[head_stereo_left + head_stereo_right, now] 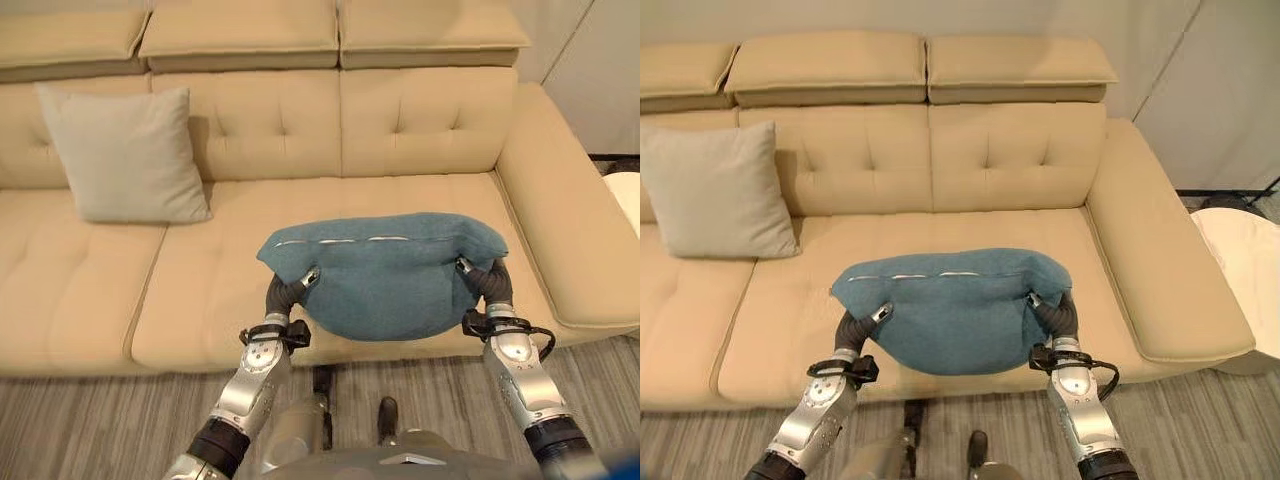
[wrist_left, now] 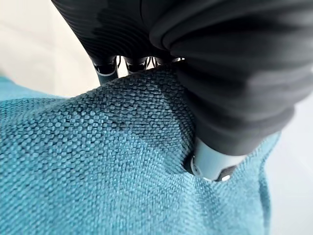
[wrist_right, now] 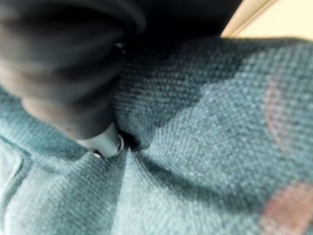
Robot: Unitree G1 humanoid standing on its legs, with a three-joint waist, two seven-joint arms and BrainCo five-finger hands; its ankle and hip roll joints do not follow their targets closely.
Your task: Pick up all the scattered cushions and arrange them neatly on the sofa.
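- Two hands carry one teal cushion (image 1: 385, 285) between them: the left hand (image 1: 290, 292) is pinched on its left end and the right hand (image 1: 484, 281) on its right end, each thumb pressed into the top of the fabric.
- Left wrist view: the thumb (image 2: 210, 164) digs a dent into the teal weave while the fingertips (image 2: 106, 71) reach over the cushion's far edge, so that hand is clamped on the cushion.
- Right wrist view: a thumb tip likewise sinks into a fold of the fabric; the rest of that hand is hidden under its dark cover, but the pinch reads as closed on the cushion.
- The cushion hangs over the front edge of the sofa (image 1: 560, 200), above the seat section at the right-hand end, with its zip seam (image 1: 345, 240) along the far side.
- Its long axis runs side to side, parallel to the sofa's front edge and to the backrest, so both hands are equally near and neither leads.
- The backrest lies straight ahead of the cushion; I judge the next move to be a forward carry across the seat and a tilt so the zip edge ends up against the backrest.
- A grey cushion (image 1: 125, 155) already leans upright against the backrest near the left end of the sofa, well apart from the teal one, so a spot on the right seat section is free.
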